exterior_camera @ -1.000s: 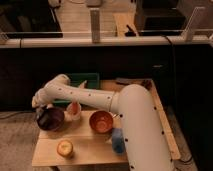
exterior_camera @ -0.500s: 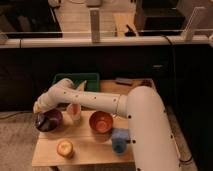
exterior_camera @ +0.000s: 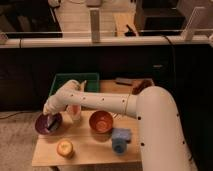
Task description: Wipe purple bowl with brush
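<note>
My gripper [exterior_camera: 50, 120] sits right over the purple bowl [exterior_camera: 44, 126], far left on the table [exterior_camera: 85, 150].
The bowl lies directly beneath; a dark shape inside may be the brush [exterior_camera: 52, 125]; I cannot tell my grip.

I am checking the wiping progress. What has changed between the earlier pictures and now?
The gripper has moved lower into the purple bowl, with the arm shifted to the right. The orange bowl, apple and blue cup stayed in place.
</note>
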